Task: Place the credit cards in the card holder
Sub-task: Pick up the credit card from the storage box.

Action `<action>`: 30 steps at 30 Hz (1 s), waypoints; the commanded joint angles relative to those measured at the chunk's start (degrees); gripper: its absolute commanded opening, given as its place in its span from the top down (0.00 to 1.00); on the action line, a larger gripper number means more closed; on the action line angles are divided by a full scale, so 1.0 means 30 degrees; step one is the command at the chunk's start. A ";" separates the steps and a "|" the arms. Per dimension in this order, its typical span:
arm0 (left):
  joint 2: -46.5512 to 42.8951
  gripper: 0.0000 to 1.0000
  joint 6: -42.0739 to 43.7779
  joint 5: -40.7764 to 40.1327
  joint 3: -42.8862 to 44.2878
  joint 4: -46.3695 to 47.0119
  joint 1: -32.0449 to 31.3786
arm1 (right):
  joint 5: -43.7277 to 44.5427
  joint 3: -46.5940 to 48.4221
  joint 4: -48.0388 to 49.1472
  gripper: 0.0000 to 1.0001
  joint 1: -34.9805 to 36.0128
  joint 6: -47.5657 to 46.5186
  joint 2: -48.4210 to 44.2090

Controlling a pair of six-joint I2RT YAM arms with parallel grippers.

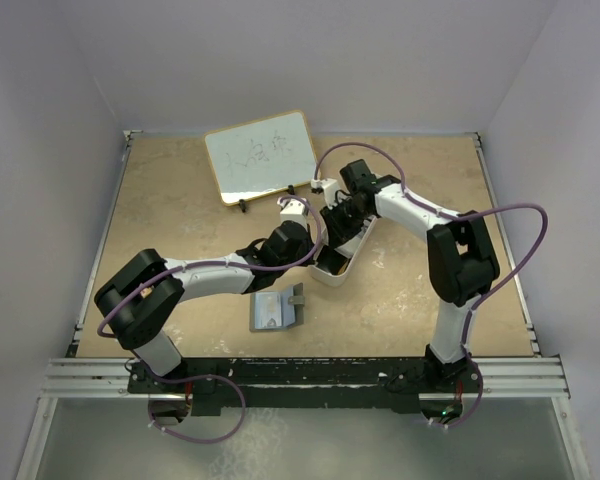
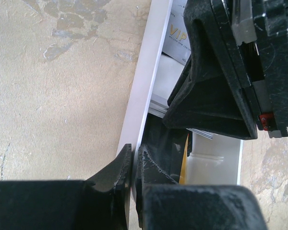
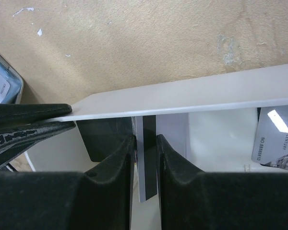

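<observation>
The tray [image 1: 332,272] is sitting on the table [image 1: 180,210], cards [image 3: 273,139] lying in it.
The card holder [image 1: 277,311] is lying at its seven o'clock, the whiteboard [image 1: 261,155] at eleven.

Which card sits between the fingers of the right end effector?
The card standing on edge, grey with a black stripe, between the open fingers of the right end effector. The grey VIP card and the black card lie flat in the white tray.

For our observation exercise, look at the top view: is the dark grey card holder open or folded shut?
Open: the card holder lies spread flat, with its light blue inside facing up.
</observation>
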 commanded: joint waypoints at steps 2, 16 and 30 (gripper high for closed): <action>-0.0147 1.00 -0.0796 -0.0983 0.0630 0.1385 0.0085 | 0.0711 -0.0426 -0.1154 0.78 -0.0345 0.0702 -0.0267; -0.0130 1.00 -0.0854 -0.0972 0.0669 0.1354 0.0096 | 0.1167 -0.0153 -0.1365 0.64 -0.1306 0.1140 -0.0366; -0.0130 1.00 -0.0965 -0.1016 0.0748 0.1260 0.0088 | 0.0012 -0.0160 -0.1427 0.83 -0.1570 0.1373 -0.0916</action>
